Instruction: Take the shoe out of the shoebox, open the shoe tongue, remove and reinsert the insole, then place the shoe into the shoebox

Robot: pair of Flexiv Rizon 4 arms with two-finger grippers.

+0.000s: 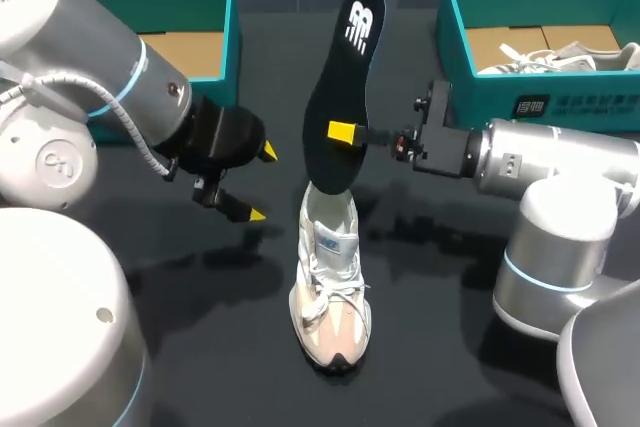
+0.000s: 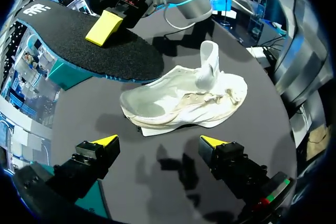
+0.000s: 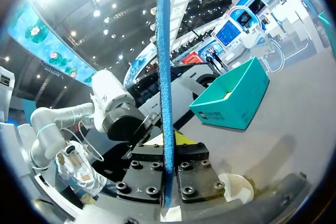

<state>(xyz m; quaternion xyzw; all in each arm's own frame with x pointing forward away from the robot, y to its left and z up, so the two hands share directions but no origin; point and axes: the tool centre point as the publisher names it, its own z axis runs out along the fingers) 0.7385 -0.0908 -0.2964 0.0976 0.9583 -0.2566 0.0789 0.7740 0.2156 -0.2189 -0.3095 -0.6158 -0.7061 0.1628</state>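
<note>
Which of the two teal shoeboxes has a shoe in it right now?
The shoebox on the right arm's side: a pale shoe lies inside it. The left-side shoebox shows only bare cardboard in its visible part.

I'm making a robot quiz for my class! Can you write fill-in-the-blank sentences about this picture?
1. The right claw is shut on the black ____.
2. The shoe stands on the ____, outside both boxes.
3. The left claw is ____ and holds nothing.
Missing words: insole; table; open.
</note>
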